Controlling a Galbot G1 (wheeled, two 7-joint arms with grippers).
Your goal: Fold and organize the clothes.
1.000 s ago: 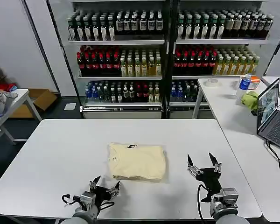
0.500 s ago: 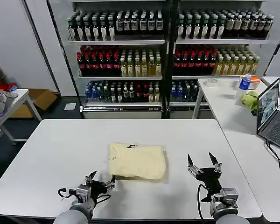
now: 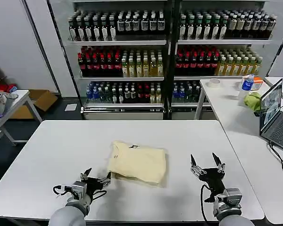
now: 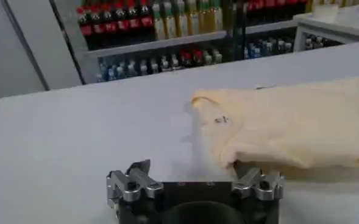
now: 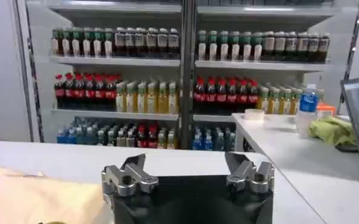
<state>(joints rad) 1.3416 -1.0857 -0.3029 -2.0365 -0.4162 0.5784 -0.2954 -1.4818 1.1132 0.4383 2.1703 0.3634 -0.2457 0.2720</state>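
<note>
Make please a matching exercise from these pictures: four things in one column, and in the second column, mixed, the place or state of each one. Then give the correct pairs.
Things
1. clothes
2. left end effector
3. right end effector
4. laptop

Places or states
A. open, raised above the table, to the right of the garment and apart from it
B. folded, lying in the middle of the table
C. open on the side table to the right
D. open, low at the garment's near left corner

Pairs: 1-B, 2-D, 3-A, 4-C
</note>
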